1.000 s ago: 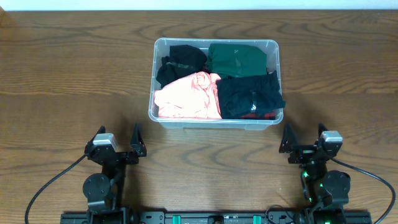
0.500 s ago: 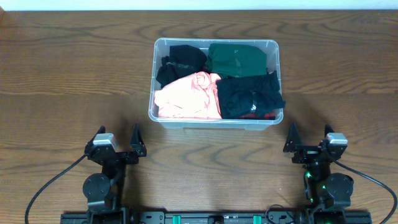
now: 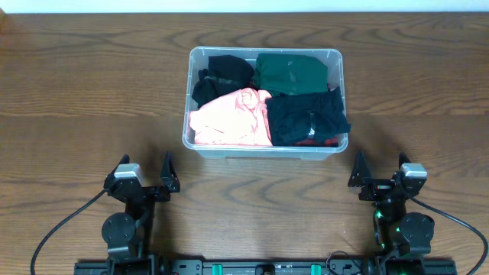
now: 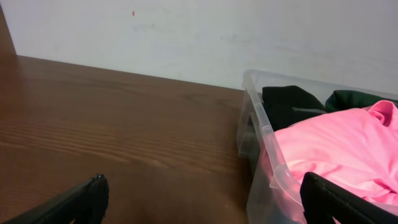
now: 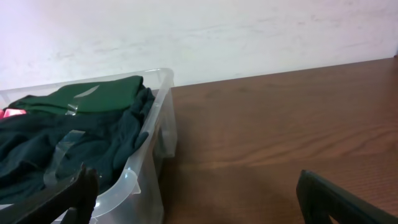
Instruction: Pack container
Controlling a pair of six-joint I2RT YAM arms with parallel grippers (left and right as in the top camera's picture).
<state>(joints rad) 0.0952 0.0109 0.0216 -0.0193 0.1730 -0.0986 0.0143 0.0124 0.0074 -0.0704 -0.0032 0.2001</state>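
Note:
The clear plastic container [image 3: 338, 55] stands at the table's middle back, filled with folded clothes: a black garment [image 3: 221, 76], a dark green one [image 3: 290, 72], a pink one [image 3: 233, 118] and a black one [image 3: 309, 118]. My left gripper [image 3: 145, 172] is open and empty near the front edge, below the container's left corner. My right gripper [image 3: 380, 172] is open and empty below its right corner. The left wrist view shows the container's corner [image 4: 264, 134] with the pink garment [image 4: 336, 143]. The right wrist view shows the container's rim [image 5: 146, 152] with the green garment [image 5: 87, 93].
The wooden table [image 3: 92, 92] spreads out on both sides of the container. A white wall [image 4: 199, 37] rises behind the table's back edge. Black cables [image 3: 61, 221] run from both grippers toward the front.
My right gripper has shifted slightly right and toward the front edge since a second ago, then stayed still. The left arm and the container have not moved.

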